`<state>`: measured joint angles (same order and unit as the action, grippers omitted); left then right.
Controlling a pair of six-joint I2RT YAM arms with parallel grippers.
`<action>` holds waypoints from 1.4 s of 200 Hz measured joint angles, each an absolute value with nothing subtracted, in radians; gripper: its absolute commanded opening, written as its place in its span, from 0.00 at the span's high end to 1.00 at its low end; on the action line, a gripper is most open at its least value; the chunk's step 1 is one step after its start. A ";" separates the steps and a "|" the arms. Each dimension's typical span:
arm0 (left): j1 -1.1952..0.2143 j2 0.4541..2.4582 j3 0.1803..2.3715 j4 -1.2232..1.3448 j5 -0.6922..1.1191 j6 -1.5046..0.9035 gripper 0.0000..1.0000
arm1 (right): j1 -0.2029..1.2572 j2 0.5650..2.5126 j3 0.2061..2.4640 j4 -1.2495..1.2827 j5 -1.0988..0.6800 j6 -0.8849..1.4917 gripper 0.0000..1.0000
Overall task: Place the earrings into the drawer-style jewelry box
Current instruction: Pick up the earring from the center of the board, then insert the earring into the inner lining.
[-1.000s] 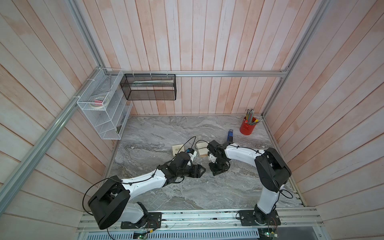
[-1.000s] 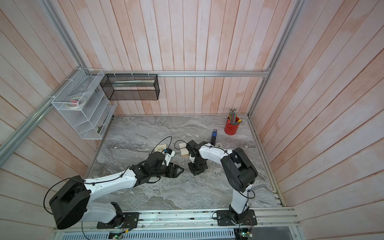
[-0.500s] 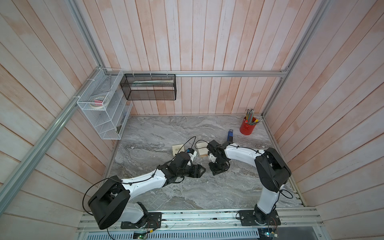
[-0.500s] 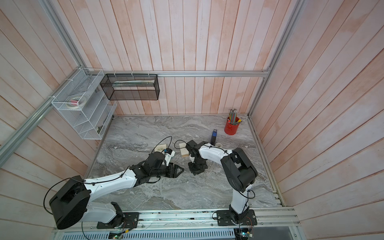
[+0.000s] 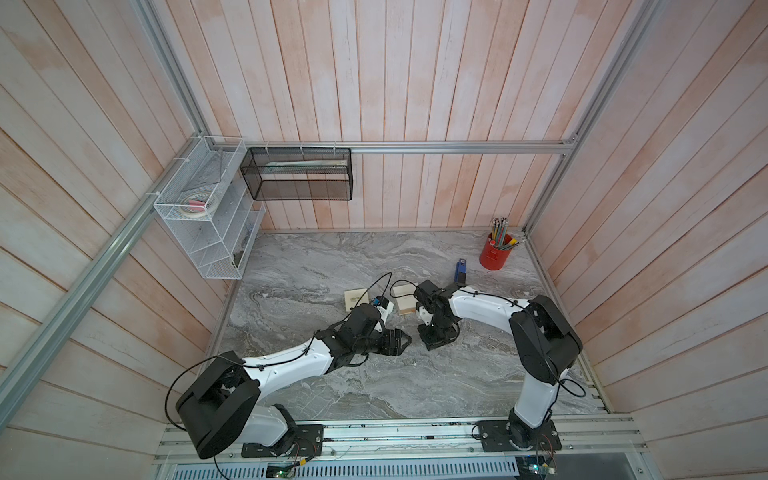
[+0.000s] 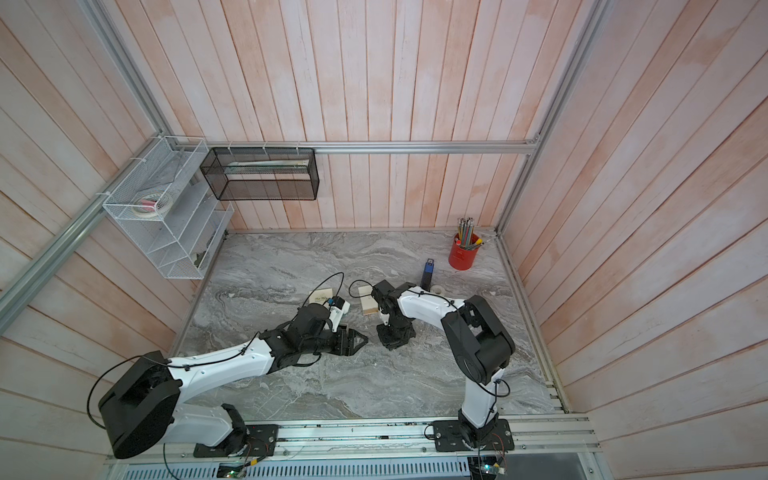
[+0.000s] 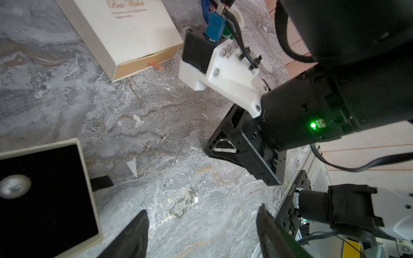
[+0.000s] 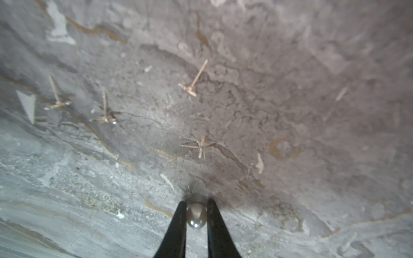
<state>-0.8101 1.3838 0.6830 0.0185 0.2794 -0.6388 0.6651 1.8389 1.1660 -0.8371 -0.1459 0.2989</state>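
Observation:
Against the marble, my right gripper (image 8: 196, 210) is shut on a round pearl-like earring (image 8: 196, 217). Several small gold stud earrings lie on the marble beyond it, such as one (image 8: 193, 81) and another (image 8: 105, 111). The jewelry box's cream sleeve (image 7: 125, 33) lies with its tan end and pull tab facing my left gripper. A black-lined drawer (image 7: 49, 201) sits beside my left gripper (image 7: 201, 225) and holds a pearl earring (image 7: 14, 186). The left gripper is open and empty. In both top views the two grippers (image 5: 401, 341) (image 5: 436, 338) nearly face each other at mid-table.
A blue stapler-like object (image 5: 459, 270) and a red pencil cup (image 5: 495, 254) stand at the back right. A second cream box (image 5: 356, 298) lies behind the left wrist. Wire racks (image 5: 208, 208) hang on the left wall. A cable loops over the boxes.

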 measured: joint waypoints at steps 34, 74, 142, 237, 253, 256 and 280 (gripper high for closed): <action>-0.805 1.383 0.683 0.019 0.280 -0.640 0.23 | 0.665 1.839 1.167 -0.837 -0.147 0.299 0.87; -0.749 1.327 0.651 0.029 0.284 -0.656 0.23 | 0.665 1.820 1.168 -0.787 -0.154 0.293 0.94; -0.630 1.174 0.546 0.045 0.311 -0.708 0.23 | 0.772 1.685 1.169 -0.538 -0.197 0.257 1.00; -0.503 1.071 0.427 0.055 0.389 -0.757 0.23 | 0.863 1.662 1.044 -0.155 -0.187 0.228 1.00; -0.494 1.072 0.425 0.063 0.402 -0.757 0.23 | 0.863 1.644 0.987 -0.103 -0.169 0.235 1.00; -0.492 1.072 0.425 0.066 0.406 -0.758 0.23 | 0.863 1.642 0.982 -0.096 -0.165 0.236 1.00; -0.475 1.074 0.425 0.083 0.423 -0.761 0.23 | 0.864 1.642 0.966 -0.031 -0.155 0.238 1.00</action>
